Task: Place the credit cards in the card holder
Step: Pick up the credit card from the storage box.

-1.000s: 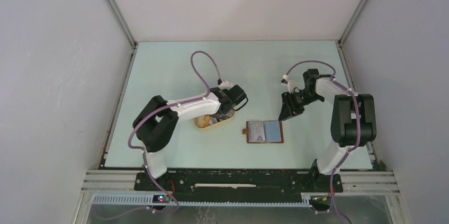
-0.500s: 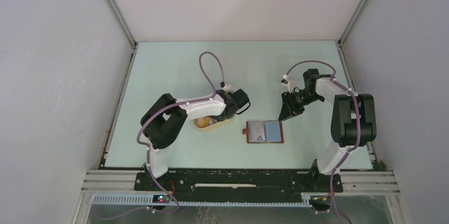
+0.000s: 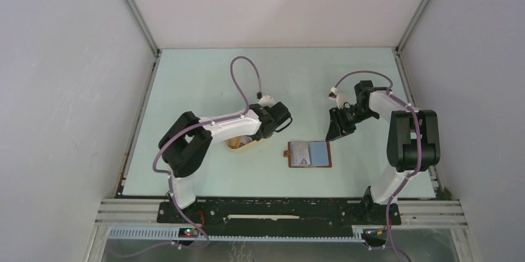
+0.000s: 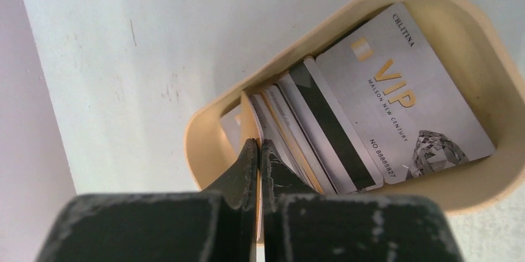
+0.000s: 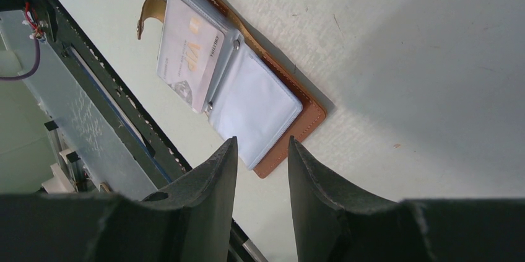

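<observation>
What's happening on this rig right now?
The left pincer is shut on the edge of a tan card at the end of the credit cards stacked in the cream tray. That card isn't lifted out yet. The right pincer hangs open just above the card holder, which lies unfolded on the table with one VIP card already in a pocket.
</observation>
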